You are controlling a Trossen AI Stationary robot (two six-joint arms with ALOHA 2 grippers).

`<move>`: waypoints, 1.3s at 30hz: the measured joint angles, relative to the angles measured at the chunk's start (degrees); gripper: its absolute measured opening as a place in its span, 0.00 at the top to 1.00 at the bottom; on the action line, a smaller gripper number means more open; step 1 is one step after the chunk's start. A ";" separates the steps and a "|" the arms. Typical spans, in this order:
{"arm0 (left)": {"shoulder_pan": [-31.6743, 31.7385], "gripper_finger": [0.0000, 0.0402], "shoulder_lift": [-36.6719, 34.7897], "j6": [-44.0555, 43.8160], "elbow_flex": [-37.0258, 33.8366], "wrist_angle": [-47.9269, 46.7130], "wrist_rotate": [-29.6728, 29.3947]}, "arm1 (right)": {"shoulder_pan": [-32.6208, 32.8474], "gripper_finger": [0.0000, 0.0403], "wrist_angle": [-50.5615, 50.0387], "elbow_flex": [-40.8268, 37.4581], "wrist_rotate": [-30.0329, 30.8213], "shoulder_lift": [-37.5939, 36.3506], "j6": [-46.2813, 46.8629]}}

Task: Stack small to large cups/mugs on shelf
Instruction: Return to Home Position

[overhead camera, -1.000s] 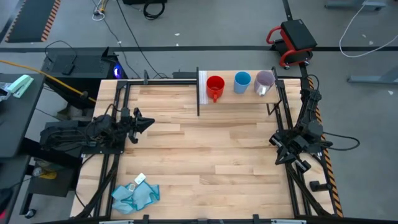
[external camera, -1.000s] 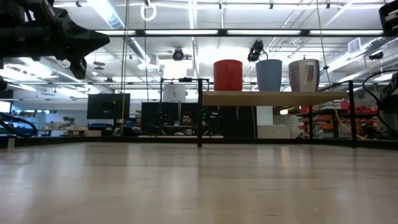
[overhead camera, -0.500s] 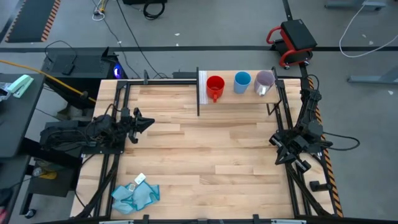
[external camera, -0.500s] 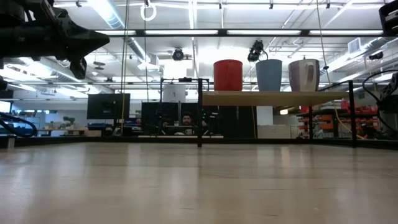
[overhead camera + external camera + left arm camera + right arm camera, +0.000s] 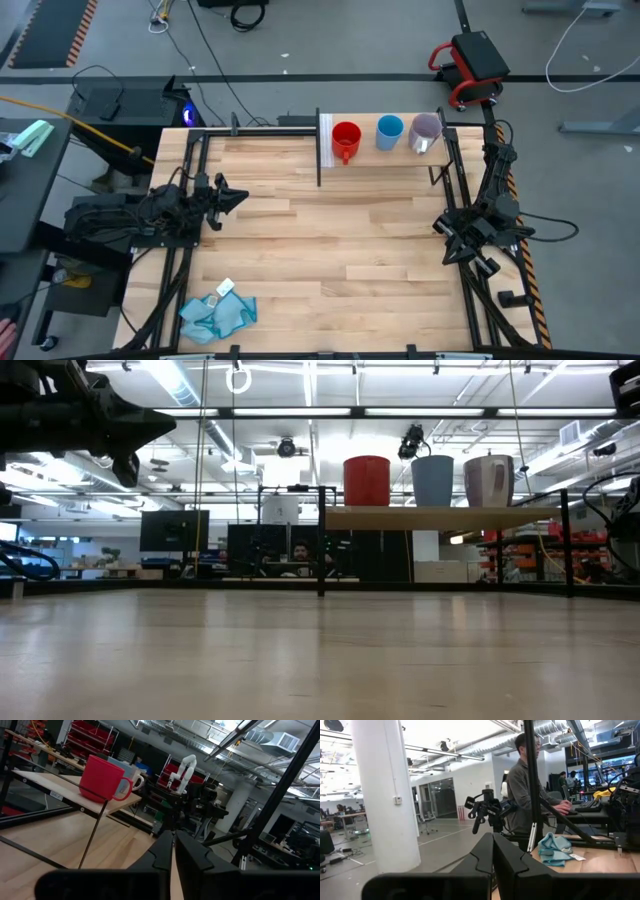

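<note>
The red mug [image 5: 346,139], light-blue cup [image 5: 389,131] and purple mug [image 5: 425,130] stood side by side on your shelf [image 5: 370,157]; the placing looked done. Your left claw [image 5: 173,836] and right claw [image 5: 493,836] were closed and empty.

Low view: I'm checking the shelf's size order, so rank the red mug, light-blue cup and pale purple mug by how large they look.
1. Red mug and pale purple mug: too alike to rank.
2. Light-blue cup: slightly narrower, so smallest.
All three stand in one row on the shelf, similarly far from the camera.
</note>
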 joint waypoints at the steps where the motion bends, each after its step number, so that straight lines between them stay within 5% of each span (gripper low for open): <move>1: 0.02 0.94 0.00 -0.01 0.00 0.00 0.00 | -0.02 0.97 -0.02 0.00 0.00 0.00 0.00; 39: 0.00 0.93 0.00 -0.02 0.02 0.00 0.00 | -0.02 0.97 -0.01 0.00 0.00 0.02 0.00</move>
